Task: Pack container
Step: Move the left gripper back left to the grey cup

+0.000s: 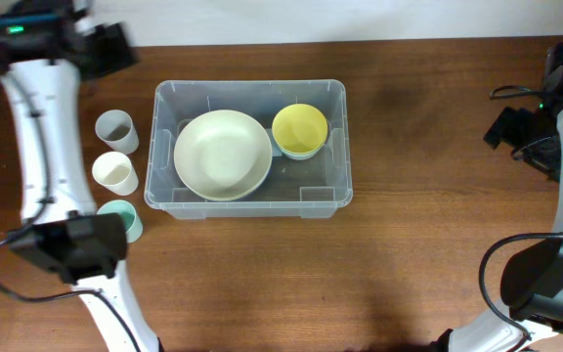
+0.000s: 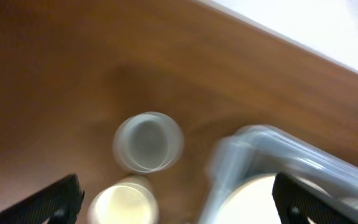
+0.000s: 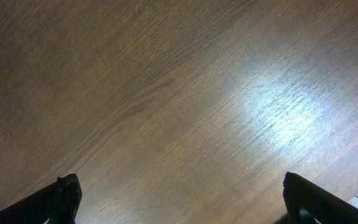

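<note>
The clear plastic container (image 1: 252, 86) stands at the table's middle. Inside it lie a large cream bowl (image 1: 223, 154) and a yellow bowl (image 1: 299, 127) that sits in a pale blue one. Left of it stand a grey cup (image 1: 115, 130), a cream cup (image 1: 114, 173) and a mint cup (image 1: 125, 217), the last partly hidden by my left arm. My left gripper (image 1: 108, 49) is open and empty, above the far left. Its wrist view shows the grey cup (image 2: 148, 142), the cream cup (image 2: 126, 202) and the container's corner (image 2: 247, 146). My right gripper (image 1: 512, 127) is open and empty, far right.
The right wrist view shows only bare wood between the open fingers (image 3: 182, 199). The left arm's base (image 1: 66, 249) stands at the front left and the right arm's base (image 1: 545, 279) at the front right. The table's far edge runs just behind the container.
</note>
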Robot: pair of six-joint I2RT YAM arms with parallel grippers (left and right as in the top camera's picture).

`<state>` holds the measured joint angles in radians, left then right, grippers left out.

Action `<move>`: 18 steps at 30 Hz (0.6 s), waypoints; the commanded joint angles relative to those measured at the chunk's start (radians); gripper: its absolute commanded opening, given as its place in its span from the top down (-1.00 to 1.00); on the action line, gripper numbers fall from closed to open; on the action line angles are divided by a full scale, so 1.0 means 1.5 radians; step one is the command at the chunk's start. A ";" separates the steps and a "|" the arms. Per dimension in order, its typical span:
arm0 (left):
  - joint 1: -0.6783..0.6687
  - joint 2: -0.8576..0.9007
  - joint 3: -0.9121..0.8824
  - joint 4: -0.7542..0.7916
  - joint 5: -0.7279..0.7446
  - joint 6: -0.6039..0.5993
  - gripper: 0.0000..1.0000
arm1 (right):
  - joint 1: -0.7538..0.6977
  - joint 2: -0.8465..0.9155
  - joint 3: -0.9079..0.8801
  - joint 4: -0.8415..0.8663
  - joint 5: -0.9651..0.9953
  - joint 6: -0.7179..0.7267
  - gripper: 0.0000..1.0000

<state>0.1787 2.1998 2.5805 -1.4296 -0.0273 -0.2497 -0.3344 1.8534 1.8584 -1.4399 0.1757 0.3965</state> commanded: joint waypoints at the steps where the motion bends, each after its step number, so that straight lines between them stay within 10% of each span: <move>1: 0.057 0.014 -0.026 -0.033 -0.009 0.006 -0.99 | -0.004 0.001 -0.001 0.000 0.009 0.005 -0.98; 18: 0.108 0.109 -0.117 0.035 0.016 0.086 -0.99 | -0.004 0.001 -0.001 0.000 0.008 0.005 -0.98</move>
<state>0.3428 2.3566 2.4035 -1.3903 -0.0143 -0.1730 -0.3344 1.8534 1.8584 -1.4395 0.1757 0.3962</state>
